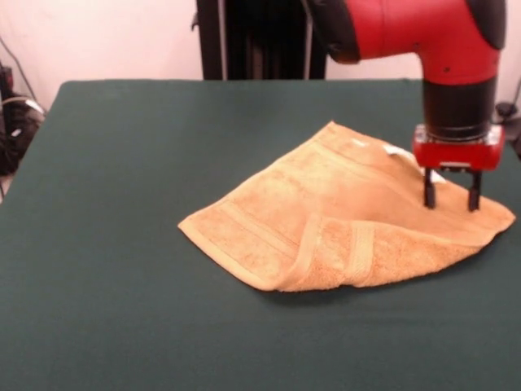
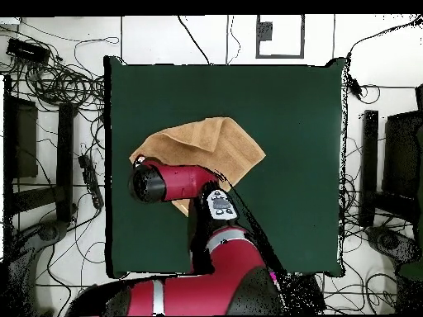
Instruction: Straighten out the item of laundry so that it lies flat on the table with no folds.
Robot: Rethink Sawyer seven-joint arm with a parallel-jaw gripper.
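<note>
I see the towel (image 1: 350, 216) lying rumpled right of the table's (image 1: 106, 244) centre, its near edge doubled over, and wide bare felt out towards 9 o'clock. My arm (image 1: 407, 28) drops vertically at the cloth's 3 o'clock corner; the gripper (image 1: 450, 198) has its fingers apart, tips at the fabric.

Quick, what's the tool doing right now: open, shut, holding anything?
Tool: open, fingers apart, tips down at the towel near its label edge; not holding it.
</note>
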